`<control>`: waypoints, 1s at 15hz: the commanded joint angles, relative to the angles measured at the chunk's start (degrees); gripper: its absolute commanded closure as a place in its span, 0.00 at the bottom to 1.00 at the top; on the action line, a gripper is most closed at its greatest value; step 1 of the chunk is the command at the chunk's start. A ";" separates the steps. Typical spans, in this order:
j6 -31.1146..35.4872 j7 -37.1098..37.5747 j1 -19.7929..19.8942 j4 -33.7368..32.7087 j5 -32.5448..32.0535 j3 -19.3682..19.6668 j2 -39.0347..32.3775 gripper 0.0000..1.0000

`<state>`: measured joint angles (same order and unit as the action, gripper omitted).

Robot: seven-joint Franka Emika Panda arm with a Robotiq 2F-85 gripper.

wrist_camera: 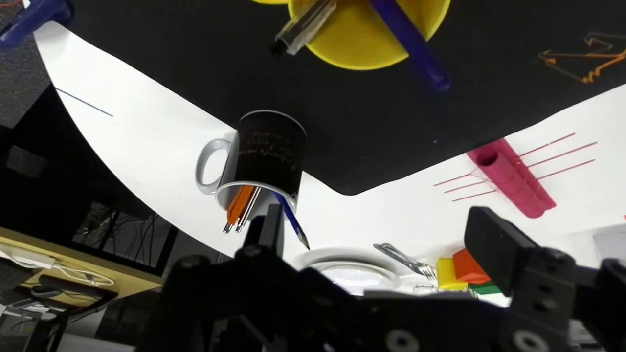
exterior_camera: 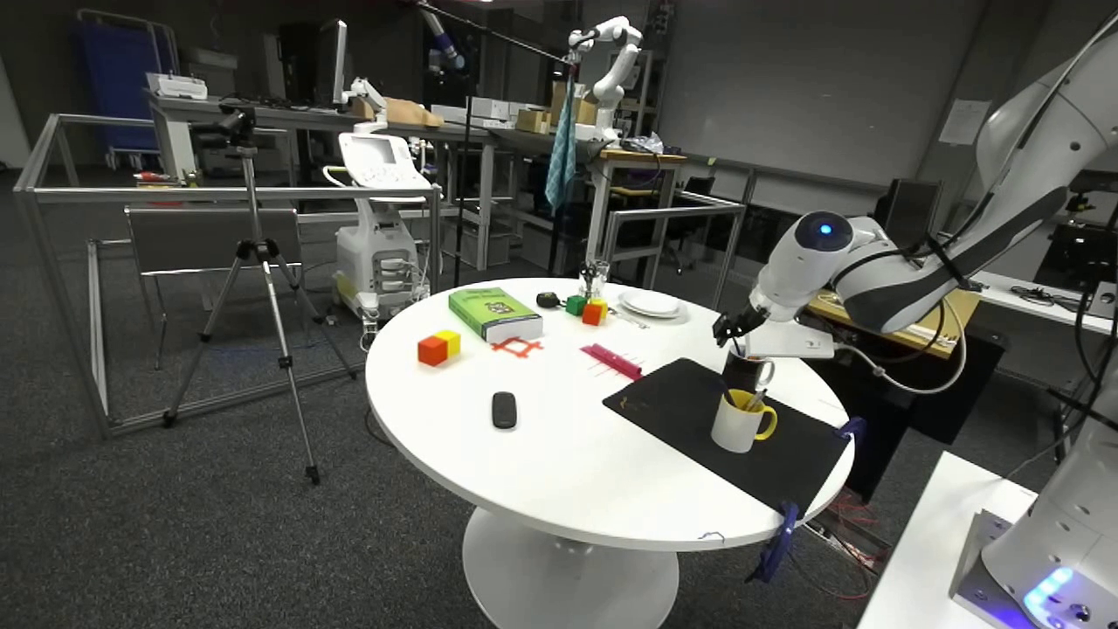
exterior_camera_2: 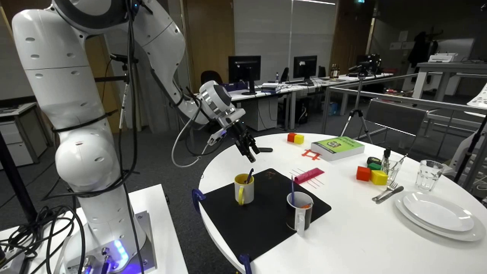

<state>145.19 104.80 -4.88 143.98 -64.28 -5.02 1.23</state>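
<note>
— State of pincer (wrist_camera: 376, 222)?
— Spread wide, roughly above yellow-lined mug (exterior_camera_2: 245, 191) on black mat (exterior_camera_2: 262, 224).
— Crowding nearby?
— Tilted blue pen (wrist_camera: 411, 44) above that mug's rim; black mug (wrist_camera: 268, 151) with blue pencil (wrist_camera: 291, 219) at mat's edge. Farther across tabletop (exterior_camera_2: 361, 243): pink tube (exterior_camera_2: 309, 176), stacked plates (exterior_camera_2: 437, 211), coloured cubes (exterior_camera_2: 363, 173).

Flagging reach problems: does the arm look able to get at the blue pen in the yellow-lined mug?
Probably yes: the fingers stand apart, and the blue pen sticks out of the yellow-lined mug with nothing visible in the way.
</note>
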 commanded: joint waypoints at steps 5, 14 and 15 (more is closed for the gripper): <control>10.97 -7.55 0.17 2.14 -6.03 0.14 -0.57 0.00; 16.20 -26.10 2.49 2.05 -7.83 3.56 -4.49 0.00; 17.04 -26.91 2.78 1.69 -8.87 3.98 -4.97 0.00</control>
<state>158.80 81.43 -3.49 146.24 -70.01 -2.34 -2.96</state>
